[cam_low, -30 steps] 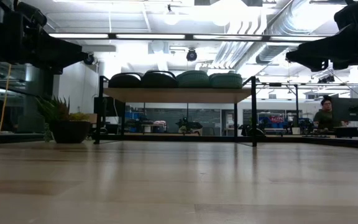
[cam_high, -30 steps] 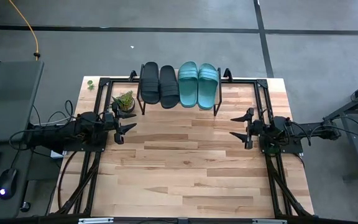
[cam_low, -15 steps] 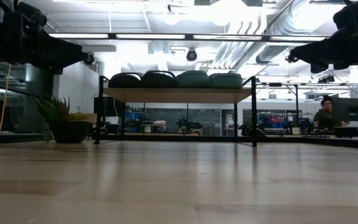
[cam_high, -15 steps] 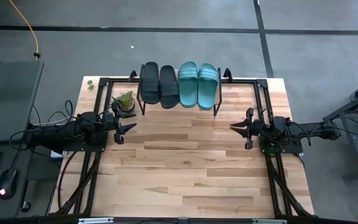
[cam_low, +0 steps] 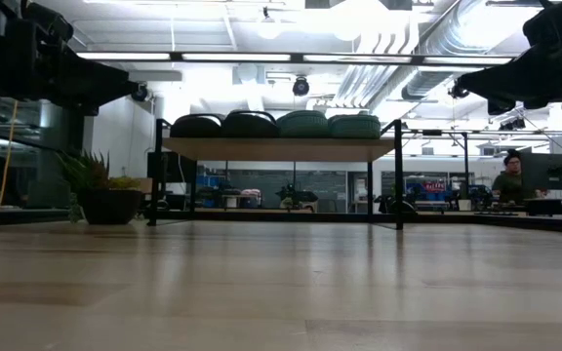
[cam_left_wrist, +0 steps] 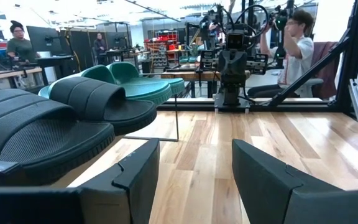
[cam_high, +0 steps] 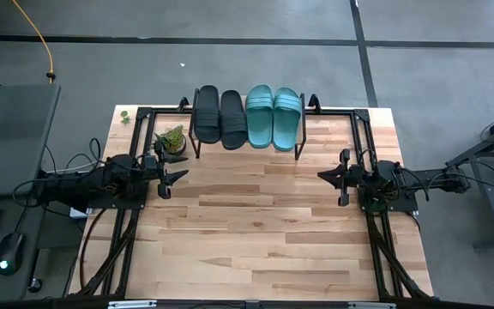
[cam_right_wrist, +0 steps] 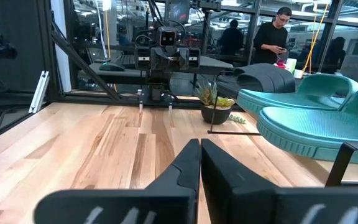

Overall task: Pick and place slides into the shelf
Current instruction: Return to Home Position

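Note:
Two black slides [cam_high: 220,116] and two teal-green slides [cam_high: 274,115] lie side by side, soles down, on the shelf's [cam_low: 281,149] light plank top at the table's far edge. My left gripper [cam_high: 178,174] hovers open at the table's left side, above the wood, with nothing between its fingers [cam_left_wrist: 135,174]. Across the table, my right gripper [cam_high: 323,176] hovers shut, empty, its fingertips [cam_right_wrist: 191,158] together. Both point toward the table's middle.
A small potted plant [cam_high: 172,139] stands on the table just left of the shelf. The black frame rails [cam_high: 367,146] run along both table sides. Bare wood [cam_high: 256,232] spreads between the arms and toward the near edge. People show in the room behind.
My right gripper has shut: its fingers, spread wide a second ago, now meet. It holds nothing and stays in place. The slides have not moved.

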